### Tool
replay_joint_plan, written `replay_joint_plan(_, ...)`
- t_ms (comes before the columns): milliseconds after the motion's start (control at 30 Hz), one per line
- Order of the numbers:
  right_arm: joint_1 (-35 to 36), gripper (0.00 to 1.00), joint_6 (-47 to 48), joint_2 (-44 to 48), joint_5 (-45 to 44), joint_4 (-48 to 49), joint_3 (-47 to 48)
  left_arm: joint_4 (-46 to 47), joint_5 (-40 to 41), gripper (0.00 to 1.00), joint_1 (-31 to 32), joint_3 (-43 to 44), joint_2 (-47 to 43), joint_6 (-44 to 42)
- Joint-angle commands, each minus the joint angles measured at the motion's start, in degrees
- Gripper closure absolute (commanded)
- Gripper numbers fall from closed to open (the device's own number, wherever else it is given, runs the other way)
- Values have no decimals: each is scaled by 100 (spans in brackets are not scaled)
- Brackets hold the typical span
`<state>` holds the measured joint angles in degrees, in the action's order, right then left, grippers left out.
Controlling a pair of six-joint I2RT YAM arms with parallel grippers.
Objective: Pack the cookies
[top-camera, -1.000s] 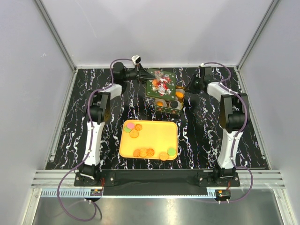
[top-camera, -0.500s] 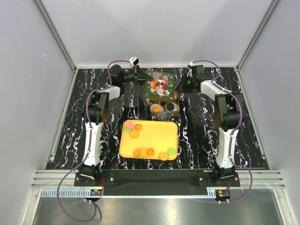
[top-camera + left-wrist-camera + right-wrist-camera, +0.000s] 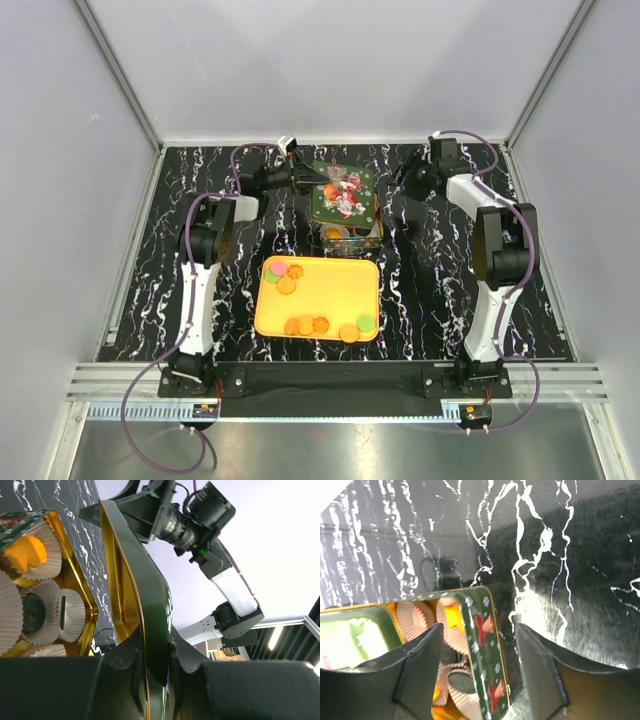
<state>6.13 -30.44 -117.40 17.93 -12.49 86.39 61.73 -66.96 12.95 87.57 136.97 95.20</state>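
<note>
Lab robot cell: white panels (image 3: 60, 200), aluminium framing (image 3: 121, 80)

I'm seeing the table (image 3: 430, 290) showing black with white marbling; at centre, a yellow-orange tray (image 3: 330, 285) is carrying orange, pink and green cookies (image 3: 306, 325); above it, a green lid (image 3: 343, 195) is showing red festive print, by white pleated cups (image 3: 47, 535).

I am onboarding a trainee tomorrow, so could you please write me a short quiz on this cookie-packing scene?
1. True or false: the left gripper is shut on the edge of the tin lid.
2. The right gripper is: A) shut on a paper cup; B) open, holding nothing; C) shut on a spoon.
3. What colour is the tray bearing the loose cookies?
Key: 1 true; 2 B; 3 yellow-orange.
</note>
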Motion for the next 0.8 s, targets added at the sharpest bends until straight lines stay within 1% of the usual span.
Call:
replay_joint_plan(0,28,31,-252,525,183,553,-315,559,288,96,137,-29,-460,-62)
replay_joint_plan(100,29,27,-410,613,412,1027,-754,392,385,96,216,-82,-434,-186)
replay_joint_plan(133,29,24,-471,631,465,1108,-947,357,420,96,243,-91,-417,-203)
replay_joint_plan(267,28,18,-586,710,615,1468,-1256,313,570,94,366,-170,-390,-326)
replay_joint_plan(333,20,16,-639,842,562,1609,-1466,330,640,94,392,-223,-381,-344)
replay_joint_plan(367,28,13,-656,877,553,1662,-1511,339,658,93,410,-223,-373,-344)
replay_joint_plan(467,20,10,-683,991,527,1662,-1573,366,710,94,428,-284,-355,-335)
replay_joint_plan(633,20,7,-841,1185,281,1697,-1730,497,763,94,428,-381,-294,-300)
replay_joint_plan(667,28,7,-893,1220,46,1663,-1757,541,781,94,428,-381,-259,-248)
replay_joint_plan(767,20,6,-973,1404,-132,1741,-1906,708,807,94,428,-381,-188,-151)
